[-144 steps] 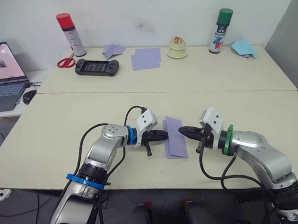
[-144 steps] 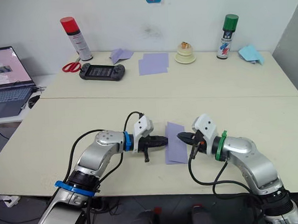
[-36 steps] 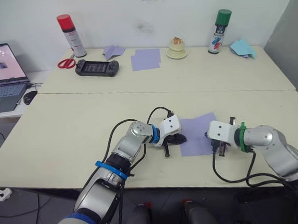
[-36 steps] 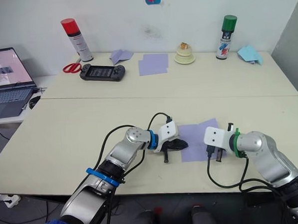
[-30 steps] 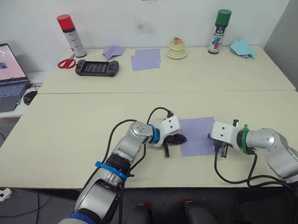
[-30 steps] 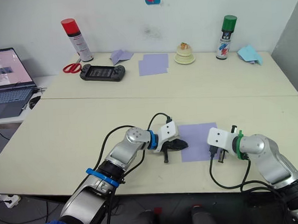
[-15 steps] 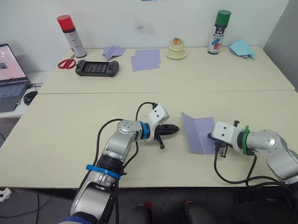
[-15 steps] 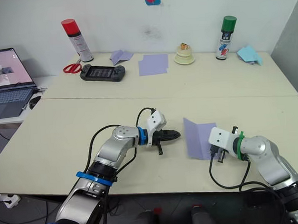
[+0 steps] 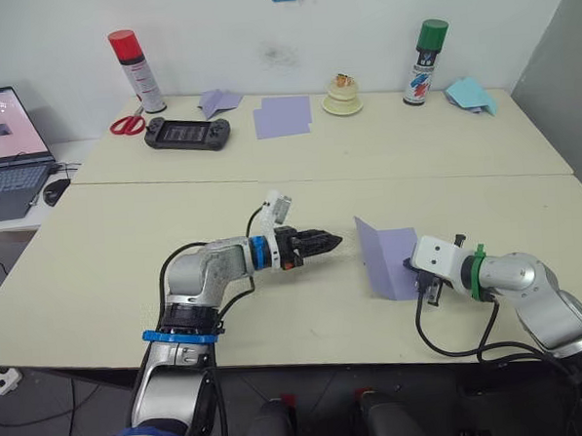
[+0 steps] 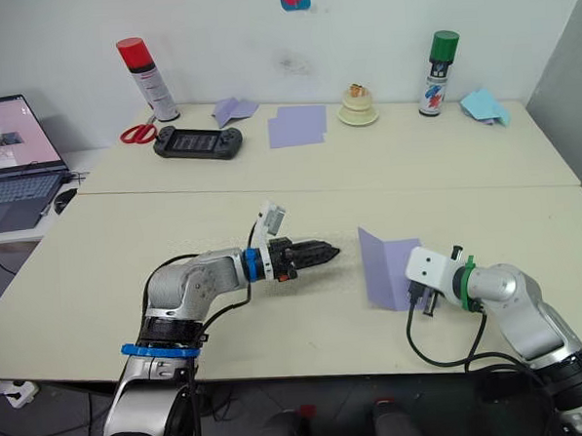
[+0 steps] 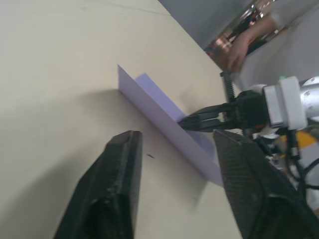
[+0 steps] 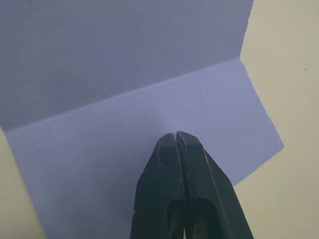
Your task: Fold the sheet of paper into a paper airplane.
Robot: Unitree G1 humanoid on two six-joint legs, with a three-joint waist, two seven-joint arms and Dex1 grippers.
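The lavender sheet of paper (image 9: 399, 261) lies at the table's front right, creased down its middle. Its left half (image 11: 154, 107) stands up and its right half lies flat. My right gripper (image 12: 178, 135) is shut, and its tips rest on the flat half near the crease (image 9: 416, 270). My left gripper (image 9: 335, 241) hovers to the left of the sheet, pointing at the raised half and apart from it. In the left wrist view its two black fingers (image 11: 122, 164) stand well apart with nothing between them. The paper airplane is on the far table.
Along the far table stand a red-capped spray can (image 9: 124, 57), scissors (image 9: 126, 124), a game controller (image 9: 189, 132), a flat lavender folded plane (image 9: 219, 101), overlapping lavender sheets (image 9: 284, 115), a green-capped can (image 9: 422, 48) and light-blue folded paper (image 9: 470, 94). A laptop (image 9: 4, 145) sits at the left.
My left gripper let go of the sheet's left edge, drew back to the left, turned and opened. The freed left half sprang upright. The right gripper stayed shut on the flat half.
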